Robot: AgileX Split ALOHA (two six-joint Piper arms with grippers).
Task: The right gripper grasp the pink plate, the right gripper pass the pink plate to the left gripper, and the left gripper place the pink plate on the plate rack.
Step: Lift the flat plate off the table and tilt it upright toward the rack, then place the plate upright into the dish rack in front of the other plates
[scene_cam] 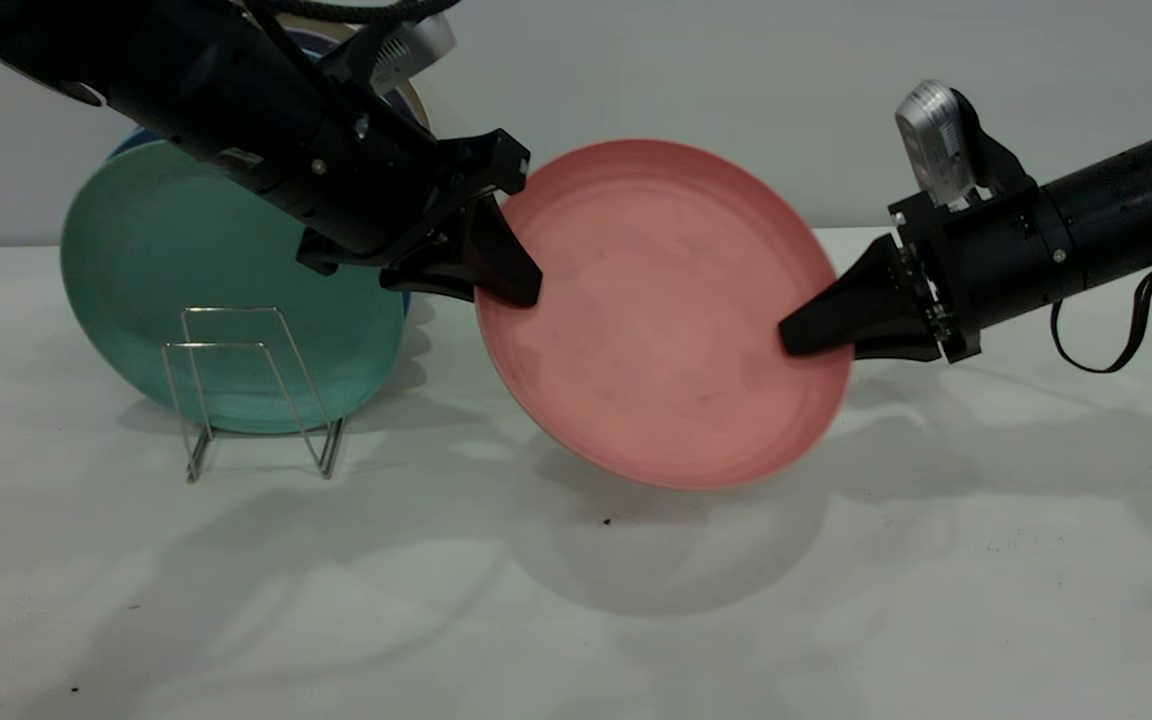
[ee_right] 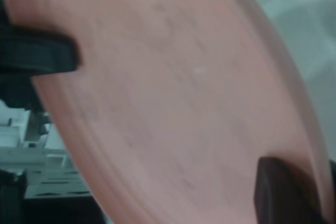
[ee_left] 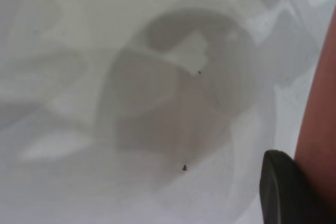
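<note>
Mid-handover, right over the white tabletop. Round salmon-pink matte plate up in the air, tilted steeply, face toward the exterior camera, well clear of the surface with its shadow pooled below. Matte black right pincer clamped on the plate's right rim, wedge fingers pinching the edge. Matte black left pincer reaching down from upper left and closed over the opposite rim, 1 finger lying on the pink face; in the left wrist view, a dark fingertip pressed right against the pink edge. So 2 grips on 1 plate, 1 at each side, roughly along its widest line.

Crucial relation now: thin silver wire rack with upright trapezoid loops off to the left, nearer the left arm, a teal-green plate already leaning behind those loops. Probably next: right pincer letting go, left arm swinging the plate leftward.

Faint dark specks and scuffs on the pink surface, low raised rim clear in the right wrist view.
</note>
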